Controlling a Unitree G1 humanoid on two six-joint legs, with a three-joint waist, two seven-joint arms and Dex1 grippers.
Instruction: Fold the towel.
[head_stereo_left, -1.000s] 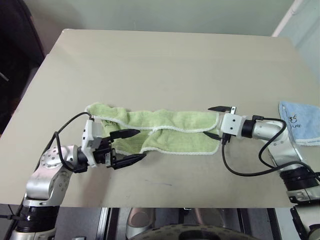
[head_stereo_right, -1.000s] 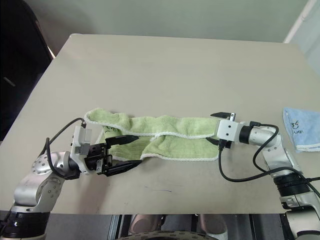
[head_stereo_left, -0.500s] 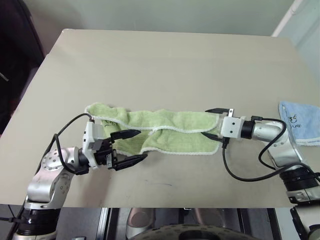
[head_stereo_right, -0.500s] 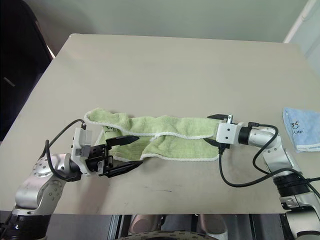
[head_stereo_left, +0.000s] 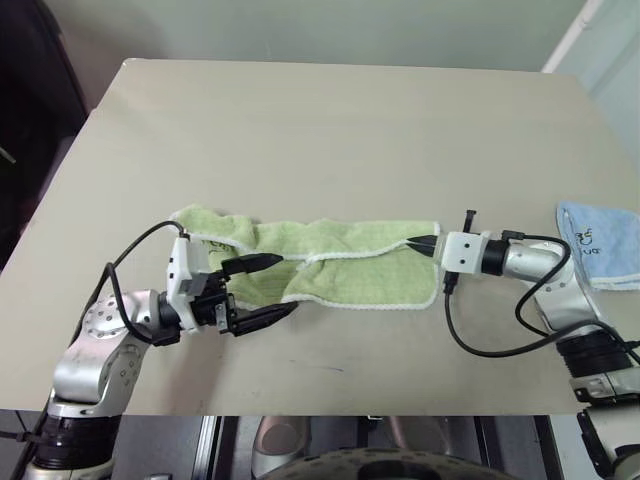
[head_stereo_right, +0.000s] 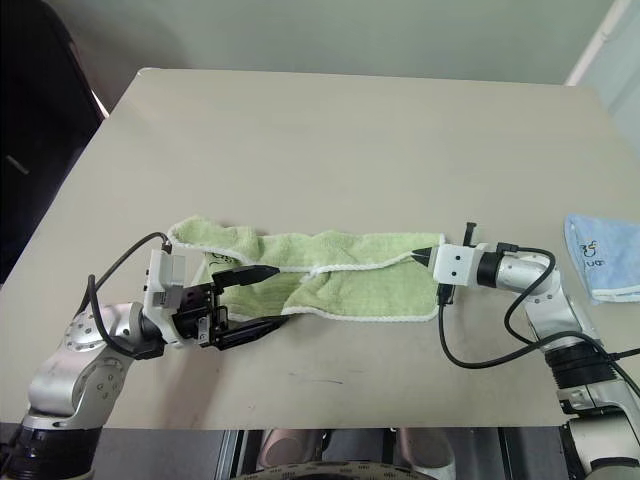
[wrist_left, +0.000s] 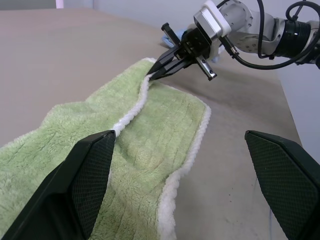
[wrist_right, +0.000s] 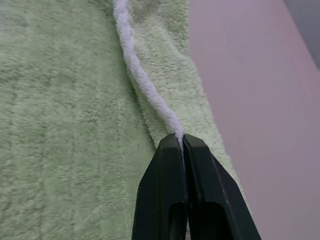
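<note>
Right gripper (head_stereo_left: 422, 243), wide a second ago, has pinched shut on the white edging of the light green terry towel (head_stereo_left: 330, 268) lying mid-table toward the near edge, while the left gripper (head_stereo_left: 265, 291) gapes over its other end, so lifting seems next.

The towel (head_stereo_left: 320, 264) lies lengthwise across the table (head_stereo_left: 330, 130), near its front edge. The left gripper (head_stereo_left: 262, 292) sits at its left end, the right gripper (head_stereo_left: 424, 243) at its right end. A smaller cloth (head_stereo_left: 603, 242) lies farther right, apart.

Blue cloth (head_stereo_left: 603, 243) cut by frame edge
</note>
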